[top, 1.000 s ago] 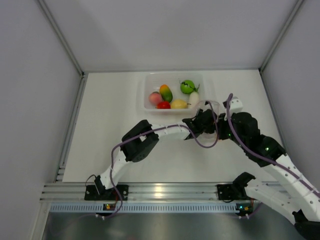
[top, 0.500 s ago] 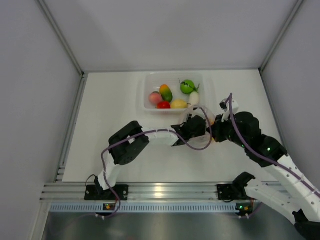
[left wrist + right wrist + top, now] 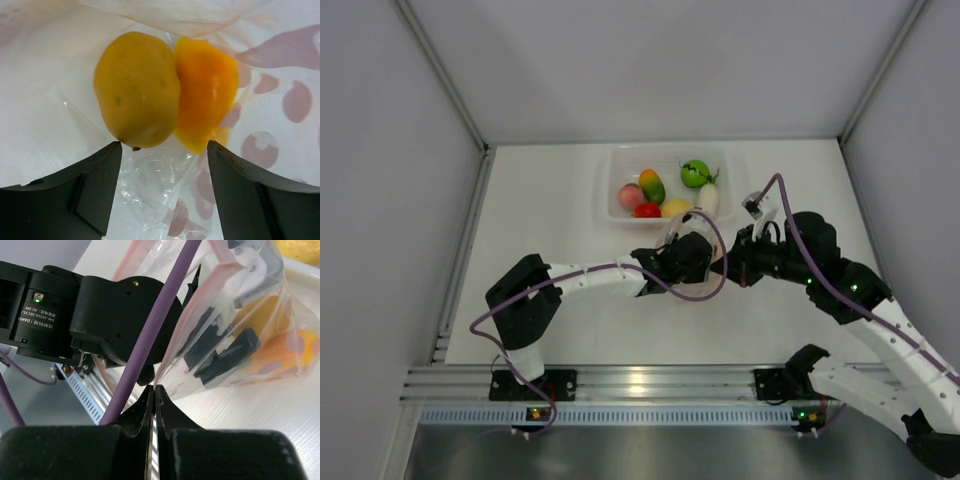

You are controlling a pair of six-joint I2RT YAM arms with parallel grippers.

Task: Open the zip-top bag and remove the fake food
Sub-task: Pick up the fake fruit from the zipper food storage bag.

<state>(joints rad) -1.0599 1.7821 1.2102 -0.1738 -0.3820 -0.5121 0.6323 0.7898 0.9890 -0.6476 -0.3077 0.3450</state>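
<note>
The zip-top bag [image 3: 240, 315] is clear with a pink zip strip and hangs open between both arms, just in front of the tub [image 3: 610, 200]. My right gripper [image 3: 154, 388] is shut on the bag's pink edge. My left gripper [image 3: 164, 150] is open inside the bag, its fingers [image 3: 225, 357] showing through the plastic. Just ahead of its tips lie two pieces of fake food, a yellow fruit [image 3: 137, 90] and an orange piece [image 3: 207, 92]; neither is between the jaws. From above, the bag [image 3: 672, 232] covers the left gripper [image 3: 692, 250], with the right gripper [image 3: 728, 268] beside it.
The rigid clear tub holds several fake foods, among them a green one [image 3: 695, 173], a white one [image 3: 708, 195] and a red one [image 3: 647, 210]. A purple cable [image 3: 155, 325] crosses close to the right gripper. White walls enclose the table on three sides.
Both grippers and the bag have shifted left and toward the near edge, away from the tub. The left arm's elbow swung out to the left and lower.
</note>
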